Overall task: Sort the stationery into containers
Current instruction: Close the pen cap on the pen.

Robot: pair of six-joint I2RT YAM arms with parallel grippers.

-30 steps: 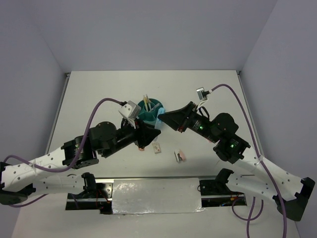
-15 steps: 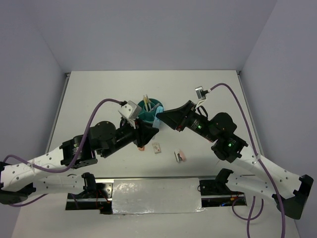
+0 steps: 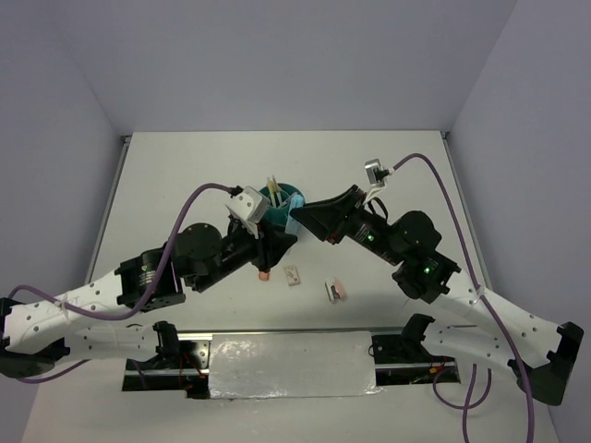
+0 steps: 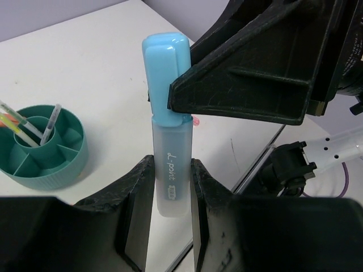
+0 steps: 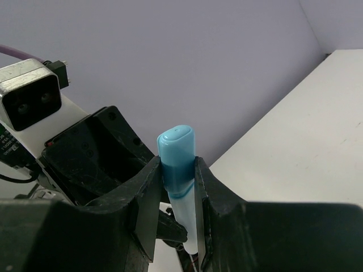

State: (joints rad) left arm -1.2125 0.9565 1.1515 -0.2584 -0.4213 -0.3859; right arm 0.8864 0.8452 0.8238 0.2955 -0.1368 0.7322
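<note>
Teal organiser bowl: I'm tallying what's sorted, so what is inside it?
Thin pens stand in the central cup of the bowl; the near wedges look bare. Its left part is out of frame.

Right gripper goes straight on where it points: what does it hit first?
Likely the left gripper, facing it head-on: both jaws grip one stubby light-blue plastic marker, the right gripper on its cap. Gap between them unclear.

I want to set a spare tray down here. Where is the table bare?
Bare: the far strip of table beyond the teal organiser, and its far-left corner. Crowded: the middle, where left gripper and right gripper hold the blue marker, small pieces lying nearer.
</note>
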